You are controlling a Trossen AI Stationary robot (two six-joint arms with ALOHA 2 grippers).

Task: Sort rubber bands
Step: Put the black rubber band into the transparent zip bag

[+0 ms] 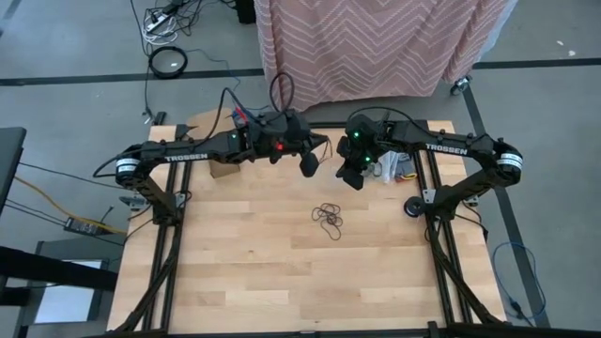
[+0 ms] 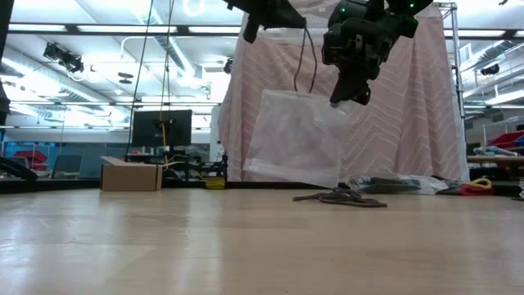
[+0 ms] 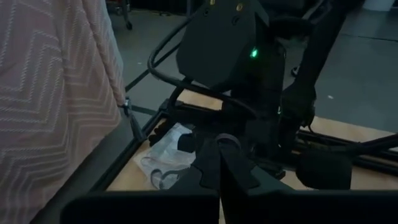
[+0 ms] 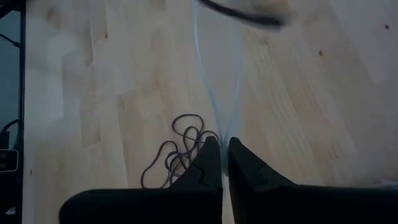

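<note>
Dangling bag (image 2: 299, 139), rubber bands (image 1: 328, 218) mid-table

Even daylight-like light falls on the bench (image 1: 282, 272); ceiling strips (image 2: 98, 33) glow bright at low level. The left wrist view is dim, the right wrist view soft and blurred.

— What's on the bench (image 1: 263, 272)?
— Light wood planks. Dark rubber bands (image 1: 328, 217) tangled near the middle, cardboard box (image 1: 223, 169) at far-left edge, clear bags (image 1: 392, 169) w/ more bands far right.
</note>
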